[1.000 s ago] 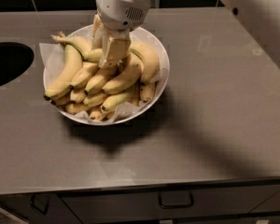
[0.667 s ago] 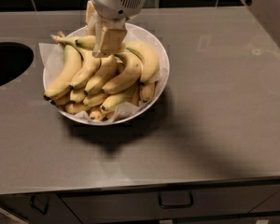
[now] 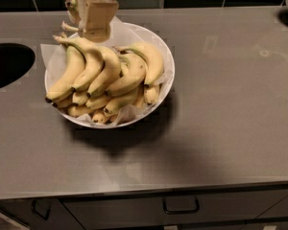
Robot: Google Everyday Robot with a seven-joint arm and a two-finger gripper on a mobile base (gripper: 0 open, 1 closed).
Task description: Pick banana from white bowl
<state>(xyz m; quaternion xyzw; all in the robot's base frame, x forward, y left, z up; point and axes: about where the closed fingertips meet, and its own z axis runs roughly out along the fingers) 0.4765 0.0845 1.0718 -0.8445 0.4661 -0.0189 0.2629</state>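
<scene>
One camera looks steeply down at the counter (image 3: pixel 221 104) from its front — end effector (image 3: pixel 95 30) top-left

Cream pincer (image 3: pixel 97 25) above the white bowl (image 3: pixel 169 83); yellow bananas (image 3: pixel 101 73), seemingly tinged green; grey counter (image 3: pixel 230 104).

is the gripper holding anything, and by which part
Yes, a banana, between its jaws: the gripper hangs over the bowl's far rim, behind the bananas.

Grey counter (image 3: pixel 221 109) carries the white bowl (image 3: pixel 158 40), pincer (image 3: pixel 96 31) above its back.
</scene>
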